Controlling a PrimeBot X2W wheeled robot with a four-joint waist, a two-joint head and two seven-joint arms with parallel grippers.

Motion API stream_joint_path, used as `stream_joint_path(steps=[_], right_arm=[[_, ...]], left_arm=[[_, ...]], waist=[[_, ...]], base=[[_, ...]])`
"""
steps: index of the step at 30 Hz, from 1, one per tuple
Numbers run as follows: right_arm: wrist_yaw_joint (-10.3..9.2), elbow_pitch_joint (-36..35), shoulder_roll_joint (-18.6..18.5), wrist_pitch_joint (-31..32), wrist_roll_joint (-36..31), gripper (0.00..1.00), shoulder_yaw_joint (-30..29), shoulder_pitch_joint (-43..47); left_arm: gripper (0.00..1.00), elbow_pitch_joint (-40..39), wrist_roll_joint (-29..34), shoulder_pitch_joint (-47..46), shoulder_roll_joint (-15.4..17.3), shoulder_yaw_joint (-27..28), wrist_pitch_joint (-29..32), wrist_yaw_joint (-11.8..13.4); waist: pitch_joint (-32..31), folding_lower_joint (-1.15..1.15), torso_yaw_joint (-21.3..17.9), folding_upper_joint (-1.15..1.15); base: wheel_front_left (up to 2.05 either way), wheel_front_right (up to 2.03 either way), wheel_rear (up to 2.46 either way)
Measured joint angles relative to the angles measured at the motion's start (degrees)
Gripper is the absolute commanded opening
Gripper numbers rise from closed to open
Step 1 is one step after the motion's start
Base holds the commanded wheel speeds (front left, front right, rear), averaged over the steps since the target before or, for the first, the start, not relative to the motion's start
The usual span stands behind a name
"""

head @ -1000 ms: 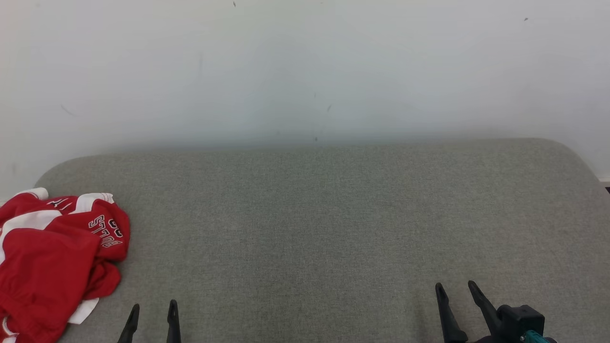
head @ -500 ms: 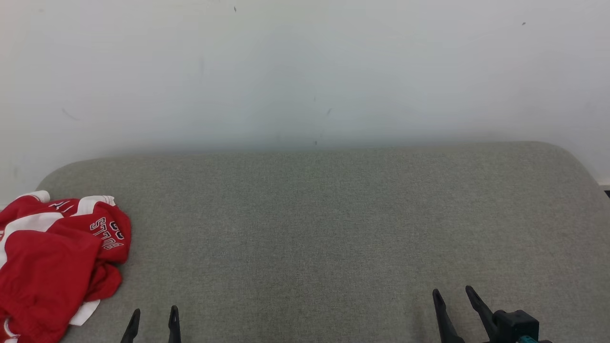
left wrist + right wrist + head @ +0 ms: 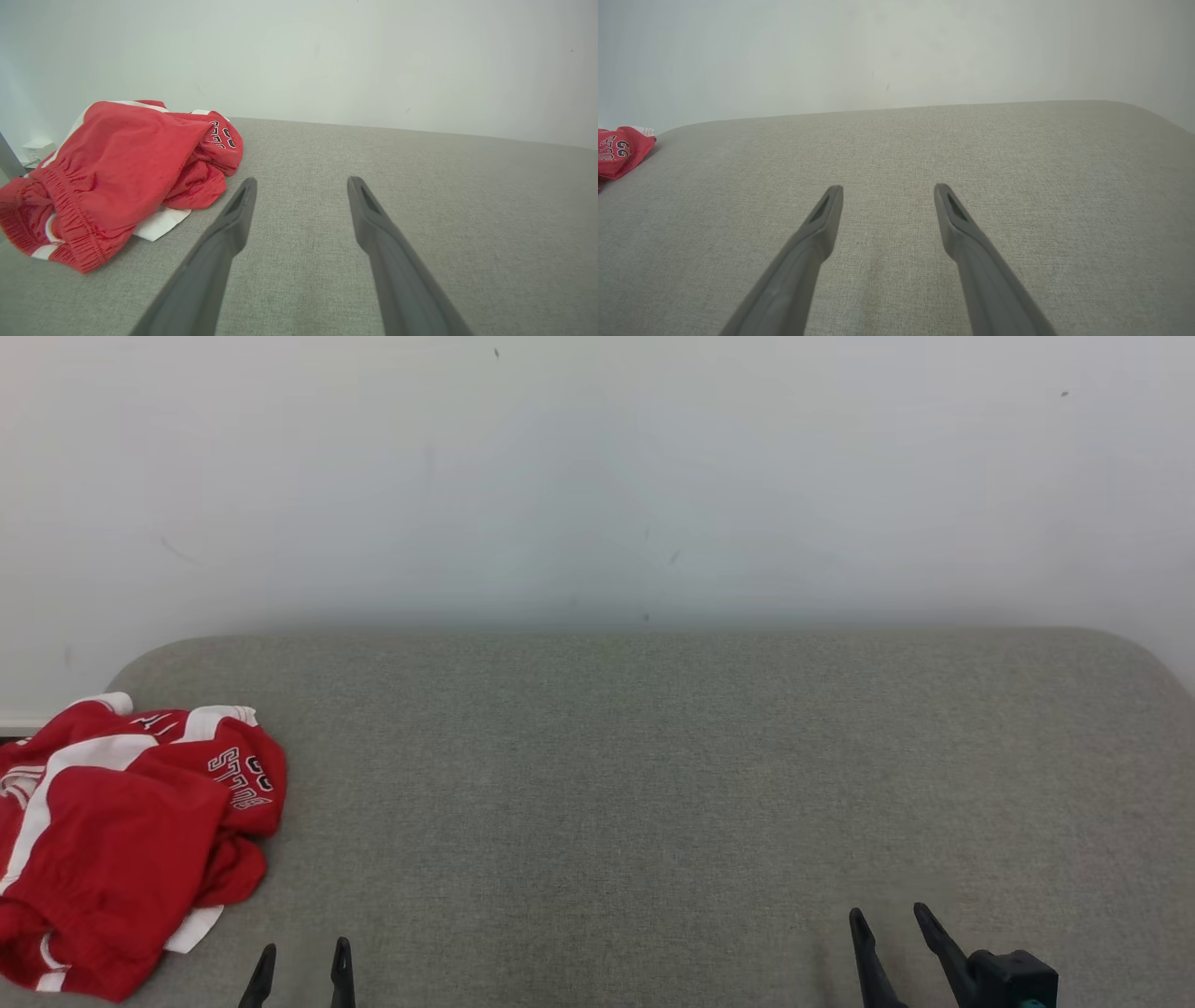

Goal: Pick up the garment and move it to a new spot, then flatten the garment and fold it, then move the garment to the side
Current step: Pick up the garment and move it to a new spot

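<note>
- Though the bottom edge of the head view cuts both arms short, the left gripper (image 3: 303, 950) shows 2 spread fingertips holding nothing, and the right gripper (image 3: 887, 917) is likewise agape and empty.
- Near the left fingers but apart from them, the crumpled red-and-white garment (image 3: 121, 840) lies at the left end of the grey cushion (image 3: 653, 775). Its lettering is creased and partly tucked under.
- Since 1 second ago the head camera has shifted, bringing the garment's lower hem into frame; the garment itself lies unchanged.
</note>
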Motion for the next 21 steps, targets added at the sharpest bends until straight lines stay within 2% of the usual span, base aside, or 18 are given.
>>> stream_joint_path(steps=[8, 21], right_arm=[[0.0, 0.45, 0.56, -0.24, 0.46, 1.0, 0.37, 0.46], [0.0, 2.02, 1.44, -0.91, 1.2, 1.0, 2.04, 0.58]], left_arm=[[1.0, 0.19, 0.32, 0.02, 0.19, 0.92, 0.01, -0.02], [1.0, 0.2, 0.74, 0.83, 0.65, 2.36, 0.0, -0.09]], waist=[[-0.3, 0.0, 4.08, 0.0], [-1.17, 0.0, 13.04, 0.0]], base=[[0.0, 0.0, 0.0], [0.0, 0.0, 0.0]])
